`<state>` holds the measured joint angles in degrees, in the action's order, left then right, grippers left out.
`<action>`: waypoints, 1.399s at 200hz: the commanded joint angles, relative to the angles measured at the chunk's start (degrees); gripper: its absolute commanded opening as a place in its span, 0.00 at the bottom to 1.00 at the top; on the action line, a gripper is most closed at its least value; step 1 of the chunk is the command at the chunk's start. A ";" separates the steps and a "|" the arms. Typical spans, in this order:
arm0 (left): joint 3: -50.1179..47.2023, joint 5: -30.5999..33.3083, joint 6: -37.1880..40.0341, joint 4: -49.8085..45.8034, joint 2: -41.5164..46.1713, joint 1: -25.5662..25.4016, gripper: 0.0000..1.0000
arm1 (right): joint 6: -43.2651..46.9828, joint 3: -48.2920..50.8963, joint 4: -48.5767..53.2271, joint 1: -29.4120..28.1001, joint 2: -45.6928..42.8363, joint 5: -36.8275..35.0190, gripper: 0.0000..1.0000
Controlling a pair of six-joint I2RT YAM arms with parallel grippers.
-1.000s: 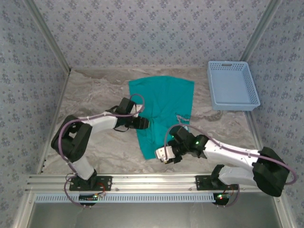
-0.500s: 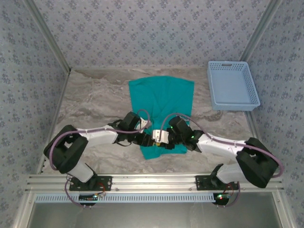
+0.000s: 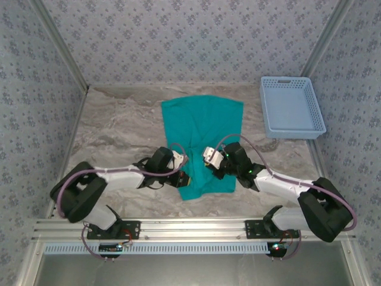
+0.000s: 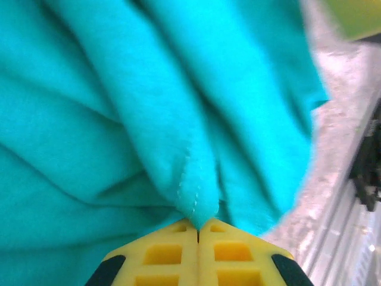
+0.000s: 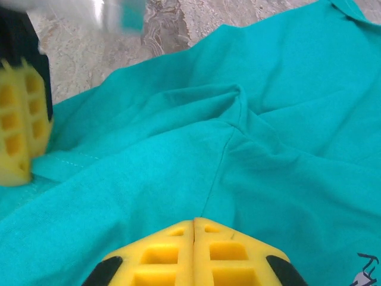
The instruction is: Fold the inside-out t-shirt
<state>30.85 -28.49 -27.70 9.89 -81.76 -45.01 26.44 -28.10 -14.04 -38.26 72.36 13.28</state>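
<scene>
- Top external: one inside-out t-shirt [image 3: 205,119], teal, lies lengthwise on the table [image 3: 119,125], just left of the one light blue basket [image 3: 292,110]. Its near end reaches closer to the camera than the basket does. Two grippers work that near end. The left gripper [image 3: 182,177] is farthest from the basket, and the right gripper [image 3: 208,159] is between it and the basket.
- Left wrist: the left gripper [image 4: 197,223] has its jaws together, nipping a stitched fold of the t-shirt [image 4: 149,89] at the very tips. The hold is shallow, so a firm pull could let the seam slide out.
- Right wrist: the right gripper [image 5: 194,221] has its jaws together above the t-shirt [image 5: 268,119], short of where the creases converge, with no cloth seen between them. The left gripper's yellow finger is close by. With the two grippers this near each other, they could collide. An uneven lift could also bunch the shirt or catch only one layer.
</scene>
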 commanded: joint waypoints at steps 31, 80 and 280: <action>-6.14 1.76 7.86 4.64 15.12 -0.38 0.00 | -0.48 -8.12 6.33 -0.64 -0.38 15.79 0.54; -5.63 0.41 8.97 3.22 13.83 -0.49 0.00 | -6.25 -12.74 5.90 -4.77 9.69 3.92 0.44; -0.91 9.14 11.64 -4.07 3.62 -5.98 0.49 | 12.25 -16.51 26.84 3.44 1.44 6.32 0.37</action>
<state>27.07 -22.46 -17.37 11.03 -81.25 -51.48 33.26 -44.01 5.39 -32.88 73.76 16.62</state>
